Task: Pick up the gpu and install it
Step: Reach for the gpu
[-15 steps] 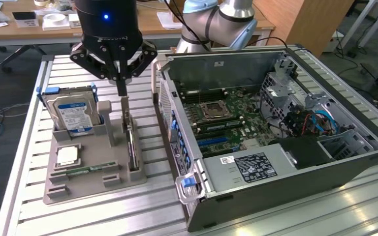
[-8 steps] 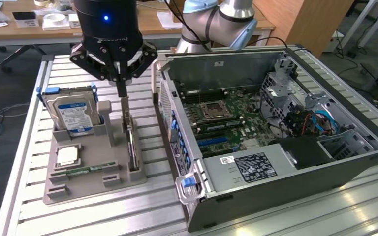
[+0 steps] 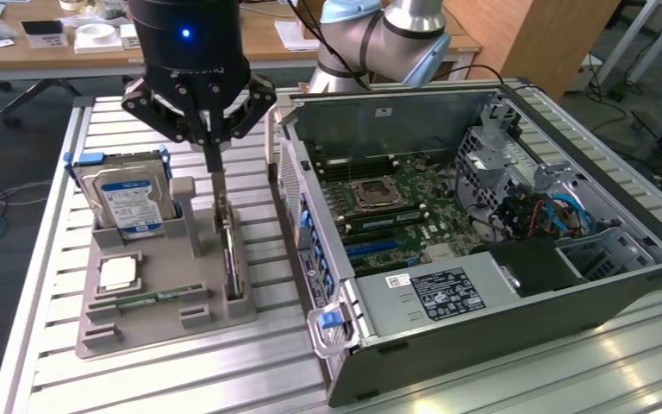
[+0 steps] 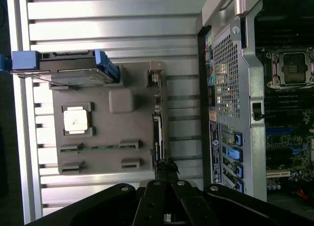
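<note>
The gpu [image 3: 231, 259] stands on edge in a slot of the grey holder [image 3: 182, 321], a thin dark card seen edge-on [image 4: 156, 130] in the wrist view. My gripper [image 3: 217, 200] hangs straight above the card, its two thin fingers pressed together into one narrow point, with nothing visibly between them. In the wrist view the gripper [image 4: 167, 164] tapers to a tip right beside the card's end; I cannot tell whether it touches the card. The open computer case [image 3: 607, 285] lies to the exterior view's right, its motherboard [image 3: 395, 207] exposed.
The holder [image 4: 122, 135] also carries a silver hard drive with a blue label [image 3: 130, 200] in blue brackets [image 4: 73, 71], a square processor [image 3: 118, 272] [image 4: 77, 120] and a small green memory stick [image 3: 147, 299]. The case's rear wall [image 4: 225, 78] stands close beside the gpu slot.
</note>
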`<act>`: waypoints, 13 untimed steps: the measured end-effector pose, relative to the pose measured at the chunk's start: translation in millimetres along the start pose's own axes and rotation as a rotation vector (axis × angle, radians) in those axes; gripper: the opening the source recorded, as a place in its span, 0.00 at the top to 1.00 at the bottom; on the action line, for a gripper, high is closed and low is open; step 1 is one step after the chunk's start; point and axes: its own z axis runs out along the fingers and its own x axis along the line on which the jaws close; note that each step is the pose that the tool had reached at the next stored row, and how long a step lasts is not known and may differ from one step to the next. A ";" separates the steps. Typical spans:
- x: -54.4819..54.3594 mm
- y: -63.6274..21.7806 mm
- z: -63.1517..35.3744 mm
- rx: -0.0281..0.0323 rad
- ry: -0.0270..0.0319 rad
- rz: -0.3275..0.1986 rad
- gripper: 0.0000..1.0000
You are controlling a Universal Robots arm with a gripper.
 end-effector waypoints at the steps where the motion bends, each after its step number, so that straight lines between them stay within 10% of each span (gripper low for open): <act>1: 0.0 -0.3 0.0 -0.0001 -0.0001 0.000 0.89; 13: -0.2 -6.1 -0.3 -0.0001 0.0000 0.000 0.89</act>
